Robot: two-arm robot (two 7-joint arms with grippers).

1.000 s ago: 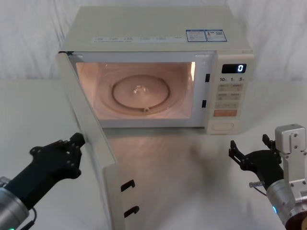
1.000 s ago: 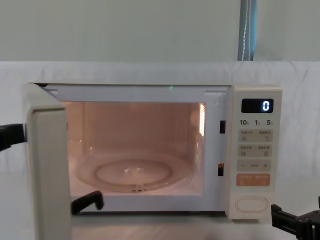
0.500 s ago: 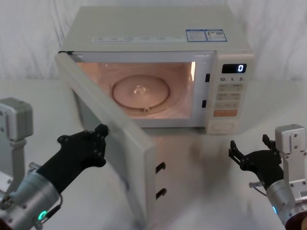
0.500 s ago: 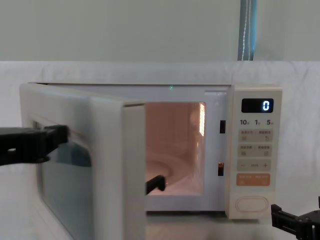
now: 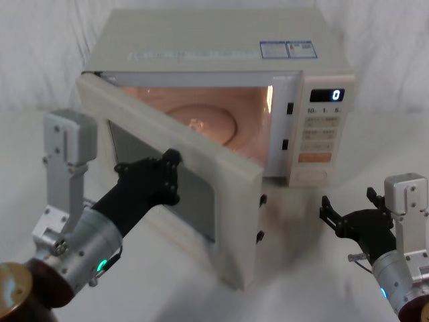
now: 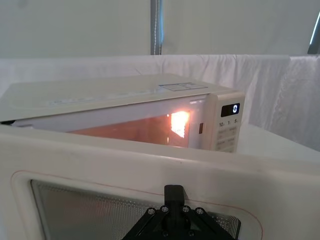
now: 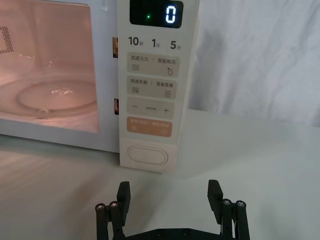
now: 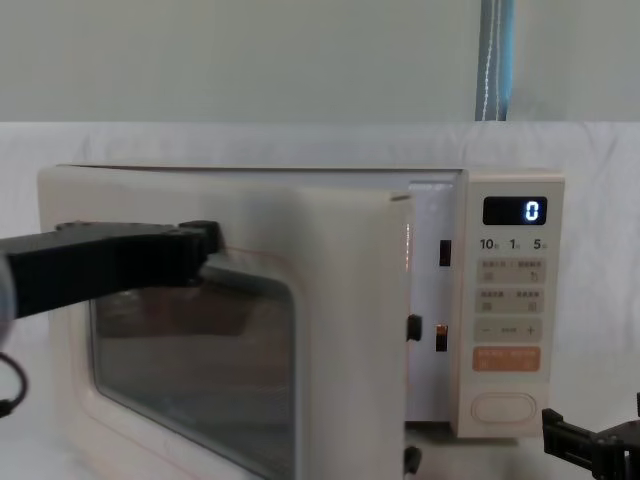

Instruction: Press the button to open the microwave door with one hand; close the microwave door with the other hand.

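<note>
2 arms are showing, and I am pushing with the left gripper, its tip touching the outer face of the microwave door at the window's upper edge; its jaws are standing closed. I am judging the door to be a stiff, light hinged panel that needs a flat push, not a grasp. It is hanging partly open. The right gripper is waiting with jaws wide, just before the button.

White-draped table carries cream microwave.
</note>
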